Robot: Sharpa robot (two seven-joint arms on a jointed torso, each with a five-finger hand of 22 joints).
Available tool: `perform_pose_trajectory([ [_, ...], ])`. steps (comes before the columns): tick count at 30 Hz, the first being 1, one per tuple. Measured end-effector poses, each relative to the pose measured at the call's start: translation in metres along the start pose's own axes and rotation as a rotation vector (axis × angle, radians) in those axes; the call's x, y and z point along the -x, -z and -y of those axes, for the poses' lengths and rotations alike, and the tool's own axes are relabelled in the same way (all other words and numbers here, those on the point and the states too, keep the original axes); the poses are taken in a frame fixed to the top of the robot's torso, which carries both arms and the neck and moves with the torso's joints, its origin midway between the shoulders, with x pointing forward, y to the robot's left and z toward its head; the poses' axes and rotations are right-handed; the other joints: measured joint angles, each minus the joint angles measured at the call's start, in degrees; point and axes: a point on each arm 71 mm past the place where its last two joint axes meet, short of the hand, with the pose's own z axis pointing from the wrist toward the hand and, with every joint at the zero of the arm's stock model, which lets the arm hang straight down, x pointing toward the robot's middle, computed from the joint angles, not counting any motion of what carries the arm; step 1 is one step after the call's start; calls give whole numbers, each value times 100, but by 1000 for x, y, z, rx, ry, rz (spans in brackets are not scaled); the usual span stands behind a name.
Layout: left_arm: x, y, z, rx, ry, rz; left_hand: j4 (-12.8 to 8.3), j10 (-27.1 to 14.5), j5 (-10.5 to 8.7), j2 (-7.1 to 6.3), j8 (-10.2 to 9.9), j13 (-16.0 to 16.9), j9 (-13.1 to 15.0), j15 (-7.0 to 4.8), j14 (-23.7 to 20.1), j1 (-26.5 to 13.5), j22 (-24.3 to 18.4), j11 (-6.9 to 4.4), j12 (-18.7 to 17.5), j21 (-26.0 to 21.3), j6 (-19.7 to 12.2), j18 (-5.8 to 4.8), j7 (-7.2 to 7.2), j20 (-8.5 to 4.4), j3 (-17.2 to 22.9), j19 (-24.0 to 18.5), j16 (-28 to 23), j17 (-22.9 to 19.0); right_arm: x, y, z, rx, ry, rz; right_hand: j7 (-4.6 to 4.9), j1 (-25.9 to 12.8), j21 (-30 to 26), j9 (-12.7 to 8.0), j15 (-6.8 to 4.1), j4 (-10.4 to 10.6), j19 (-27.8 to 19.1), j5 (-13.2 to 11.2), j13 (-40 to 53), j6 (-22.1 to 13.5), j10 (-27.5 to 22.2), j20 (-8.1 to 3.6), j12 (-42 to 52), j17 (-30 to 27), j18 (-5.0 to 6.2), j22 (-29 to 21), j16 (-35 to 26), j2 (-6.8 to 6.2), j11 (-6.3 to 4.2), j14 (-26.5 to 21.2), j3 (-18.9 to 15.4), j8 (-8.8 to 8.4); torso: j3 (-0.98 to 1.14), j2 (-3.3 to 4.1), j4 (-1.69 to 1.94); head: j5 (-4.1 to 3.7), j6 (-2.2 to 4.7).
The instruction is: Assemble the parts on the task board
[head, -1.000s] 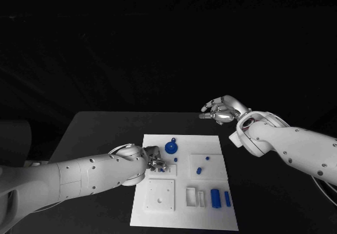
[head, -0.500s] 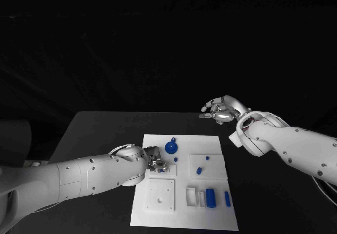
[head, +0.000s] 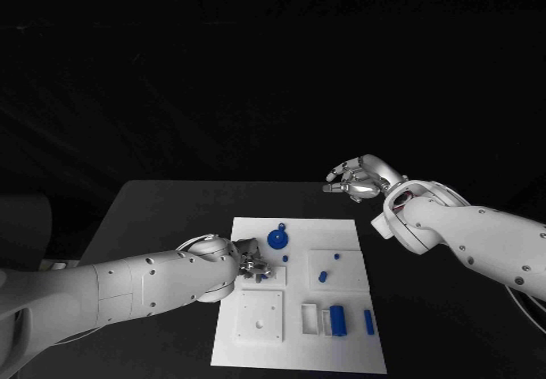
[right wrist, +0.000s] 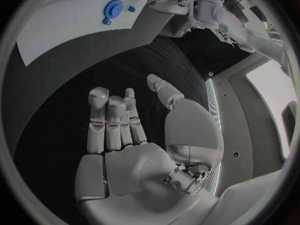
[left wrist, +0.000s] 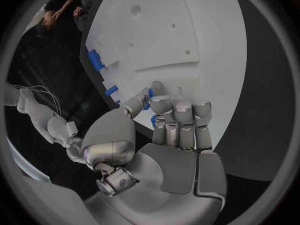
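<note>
Task board [head: 342, 237]: you have the white plate lying flat mid-table, rigid and steady by the look of it.
Left hand [head: 252, 263]: curled over the board's left side, fingertips [left wrist: 178, 106] pressed together around a small blue part [left wrist: 152, 120]; it seems pinched, mostly hidden.
Right hand [head: 358, 178]: raised beyond the board's far right corner, fingers loosely apart, holding nothing.
Other parts: round blue piece [head: 277, 237] at the far side, blue bars [head: 349, 320] at the near right.
Handling: likely light, hard, slick plastic; take each by its sides with fingertips, gently.
</note>
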Motion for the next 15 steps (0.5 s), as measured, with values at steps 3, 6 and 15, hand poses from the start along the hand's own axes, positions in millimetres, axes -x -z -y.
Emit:
perform_pose_trajectory([
  [3, -1, 0, -1, 2, 3, -2, 155, -59, -10, -126, 10, -7, 1, -111, 34, -152, 0, -79, 0, 0, 48, 0, -49, 0, -71, 0, 0, 0, 0, 0, 0, 0, 0, -1, 0, 0, 0, 0, 0, 0, 0, 0, -5, 0, 0, 0, 0, 0, 1, 0, 0, 0, 0, 0, 0, 0, 2, 0, -1, 2, 0],
  [6, 0, -1, -1, 5, 5, -2, 239, -114, -9, -222, 11, -15, 12, -142, 62, -248, 0, -98, 0, 0, 22, -1, -23, 0, -101, 0, 0, 0, 0, 0, 0, -1, 0, -1, -1, 0, 0, 0, 0, 0, 0, 0, -5, -1, 0, 0, 0, 0, 1, 4, 0, 0, 0, 0, 0, 0, 1, 0, -1, 2, 2],
  [15, 0, -1, -1, 4, 10, -3, 367, -121, -9, -341, 10, -28, 25, -182, 82, -367, -1, -106, 0, 0, -2, -1, -38, 0, -104, 0, 0, -1, 0, 0, 1, -2, 0, -3, -9, 0, 0, -1, 1, 17, 0, 0, -4, -9, 0, 0, 0, 0, 1, 4, 0, 0, 0, -1, -17, 0, -2, -1, -1, -4, 11],
])
